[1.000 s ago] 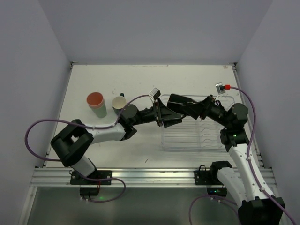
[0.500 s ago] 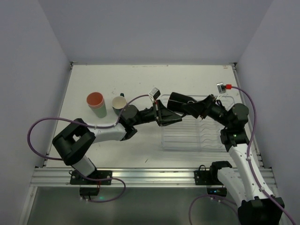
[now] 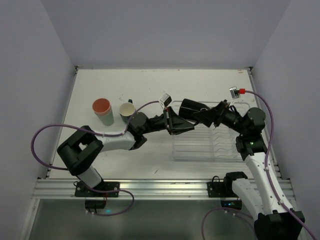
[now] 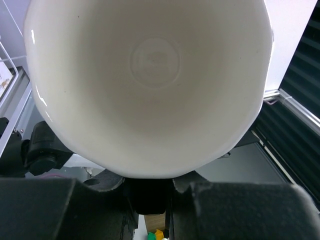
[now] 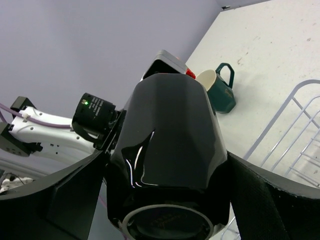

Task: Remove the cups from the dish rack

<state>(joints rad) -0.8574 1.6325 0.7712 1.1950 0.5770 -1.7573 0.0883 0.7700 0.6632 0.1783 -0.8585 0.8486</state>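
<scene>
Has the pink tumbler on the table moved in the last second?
No. The pink tumbler keeps its spot between the table's left edge and the dark teal mug.

**Left wrist cam: cup mouth fills the frame**

The cup (image 4: 150, 85) sits mouth-on to the lens. Its inside is glossy white, with a round moulded mark on the floor. The rim runs off the top edge, and its lowest part sits just above the left gripper (image 4: 149, 192). The fingers (image 4: 60, 207) are blurred black blocks along the bottom with a narrow gap between them. Can't tell if they touch the cup. Left of the cup there is dark arm hardware (image 4: 42, 150). To the right are a metal rail (image 4: 295, 106) and a dark slatted panel (image 4: 287, 150).
</scene>
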